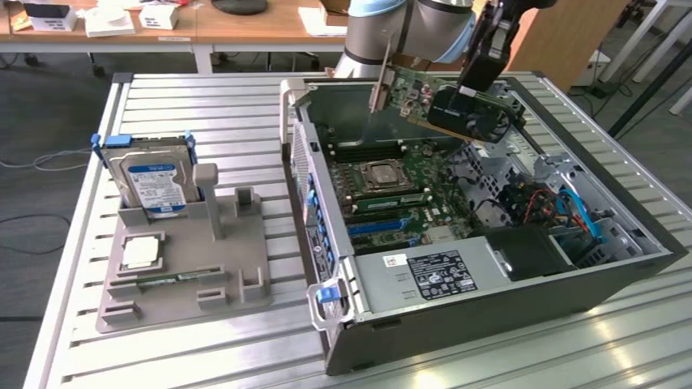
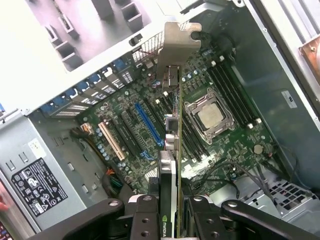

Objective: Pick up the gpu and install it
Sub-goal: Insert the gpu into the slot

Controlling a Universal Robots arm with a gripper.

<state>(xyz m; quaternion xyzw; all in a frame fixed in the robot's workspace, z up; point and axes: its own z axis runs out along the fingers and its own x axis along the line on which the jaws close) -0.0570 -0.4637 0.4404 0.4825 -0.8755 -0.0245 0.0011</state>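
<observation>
We see the black hand (image 1: 476, 85) clamped on the thin green-and-black gpu (image 1: 416, 89) with its silvery bracket, tilted above the open grey metal computer case (image 1: 487, 300); the wrist view shows it edge-on, faces hidden.

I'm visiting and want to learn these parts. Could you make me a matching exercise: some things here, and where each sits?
Things
1. gpu, a green circuit card with black fan and silver bracket
2. silver hard drive with blue-white label
3. square silver processor chip
4. grey power supply with black label

Places
A. flat on the grey plastic holder
B. clamped in the black gripper above the open computer case
C. upright in the holder
D. inside the case

Pairs: 1-B, 2-C, 3-A, 4-D
</observation>
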